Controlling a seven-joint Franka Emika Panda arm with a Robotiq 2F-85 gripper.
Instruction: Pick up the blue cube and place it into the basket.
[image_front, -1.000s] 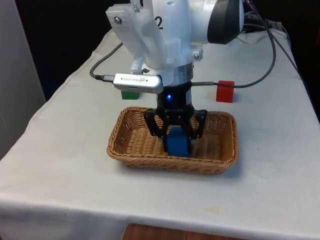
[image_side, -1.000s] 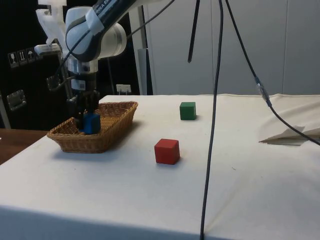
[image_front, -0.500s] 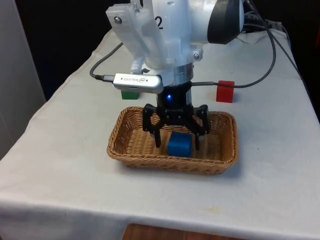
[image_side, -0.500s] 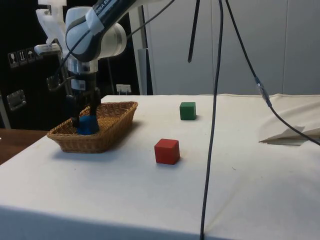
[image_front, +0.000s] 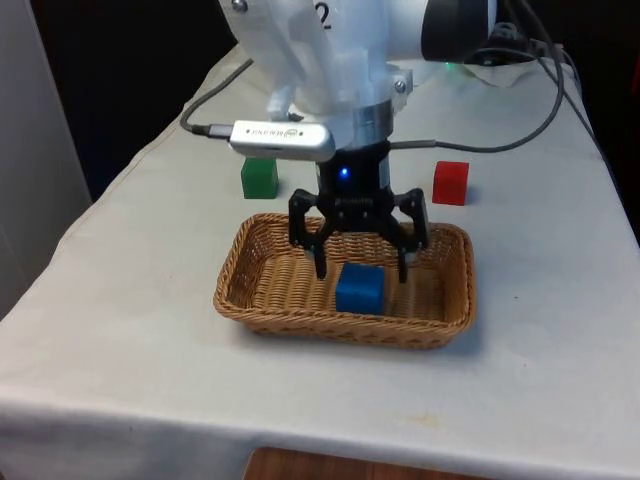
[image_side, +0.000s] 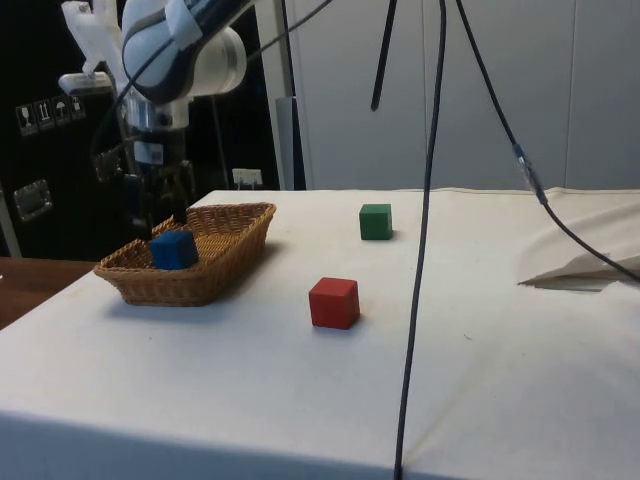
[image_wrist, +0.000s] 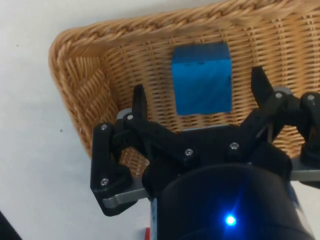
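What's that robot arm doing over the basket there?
It is putting a blue cube into a wicker basket, and that part looks done: the cube lies on the basket's floor. The black gripper hangs open just above the cube, its fingers apart and not touching it. A red cube and a green cube sit on the white cloth outside the basket, on its far side in the front view.
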